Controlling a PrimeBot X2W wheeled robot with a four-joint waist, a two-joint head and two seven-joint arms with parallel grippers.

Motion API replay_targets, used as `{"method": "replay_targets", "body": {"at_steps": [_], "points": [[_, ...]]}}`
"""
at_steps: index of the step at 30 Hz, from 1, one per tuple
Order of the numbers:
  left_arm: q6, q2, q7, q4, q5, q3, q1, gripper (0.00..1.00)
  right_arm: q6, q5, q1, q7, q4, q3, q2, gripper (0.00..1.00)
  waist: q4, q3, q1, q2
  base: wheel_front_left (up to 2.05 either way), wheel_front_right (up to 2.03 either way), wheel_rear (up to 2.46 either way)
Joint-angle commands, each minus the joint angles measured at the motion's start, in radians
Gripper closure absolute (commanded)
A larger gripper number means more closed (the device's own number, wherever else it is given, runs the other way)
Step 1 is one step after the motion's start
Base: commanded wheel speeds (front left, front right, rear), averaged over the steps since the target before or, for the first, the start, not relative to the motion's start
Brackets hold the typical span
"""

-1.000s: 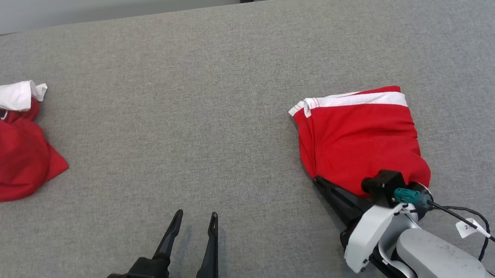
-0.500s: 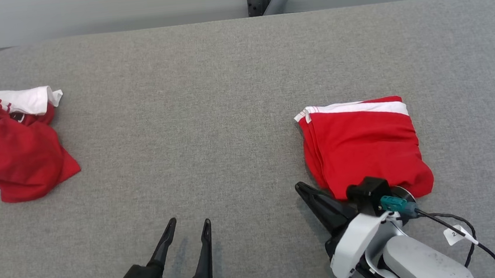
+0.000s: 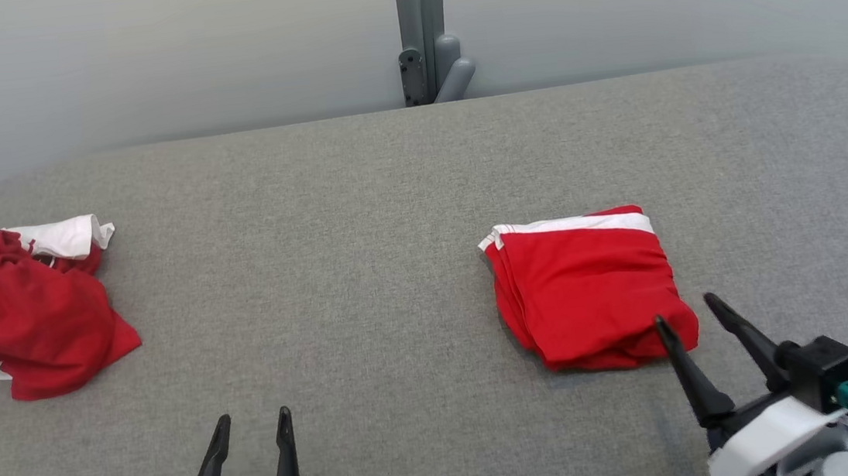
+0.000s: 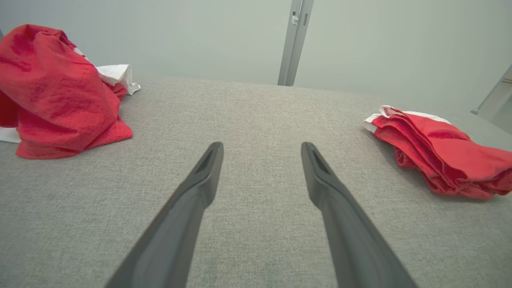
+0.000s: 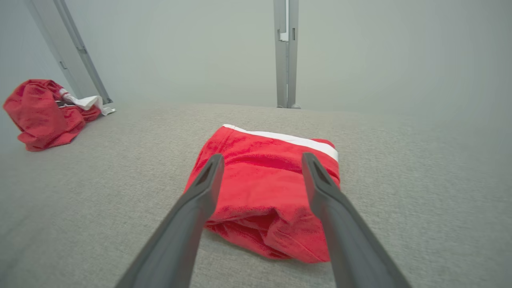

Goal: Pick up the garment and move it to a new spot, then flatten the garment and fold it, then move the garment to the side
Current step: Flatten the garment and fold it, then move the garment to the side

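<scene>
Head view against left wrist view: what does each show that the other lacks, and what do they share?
Head view's extra: the right pincer, open, fingertips at the near corner of the folded garment, and the rounded far corners of the table. Left wrist view's extra: the folded garment's stacked layers seen side-on, and a slanted strut at that view's right edge. Shared: the open left pincer, the crumpled red-and-white garment, the folded garment, the grey table and the upright post.

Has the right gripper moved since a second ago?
Yes. The right gripper has opened and risen and moved right, to the near right corner of the folded garment.
</scene>
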Motion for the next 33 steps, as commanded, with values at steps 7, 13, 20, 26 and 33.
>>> {"method": "replay_targets", "body": {"at_steps": [7, 13, 20, 26, 33], "points": [[-0.016, -0.027, -0.002, 0.029, 0.06, 0.086, 0.056, 0.0, 0.0, -0.089, 0.16, -0.003, -0.024, -0.222, 0.023, 0.0, -0.031, -0.055, 0.0, -0.0001, 0.0, 0.0, 0.0], [-0.042, -0.046, -0.002, 0.05, 0.104, 0.125, 0.063, 0.0, 0.0, -0.125, 0.204, -0.003, 0.007, -0.298, 0.04, 0.0, -0.029, -0.071, 0.0, -0.0001, 0.0, 0.0, 0.0], [-0.1, -0.073, -0.002, 0.041, 0.149, 0.16, 0.074, 0.0, 0.0, -0.151, 0.221, -0.003, 0.02, -0.363, 0.065, 0.0, -0.03, -0.08, 0.0, -0.0001, 0.0, 0.0, 0.0], [-0.134, -0.088, -0.002, 0.04, 0.175, 0.185, 0.072, 0.0, 0.0, -0.155, 0.211, -0.003, 0.018, -0.371, 0.079, 0.0, -0.034, -0.079, 0.0, -0.0001, 0.0, 0.0, 0.0], [-0.152, -0.106, -0.002, 0.041, 0.191, 0.199, 0.075, 0.0, 0.0, -0.084, 0.163, -0.003, 0.02, -0.366, 0.089, 0.0, -0.034, -0.074, 0.0, -0.0001, 0.0, 0.0, 0.0]]}}
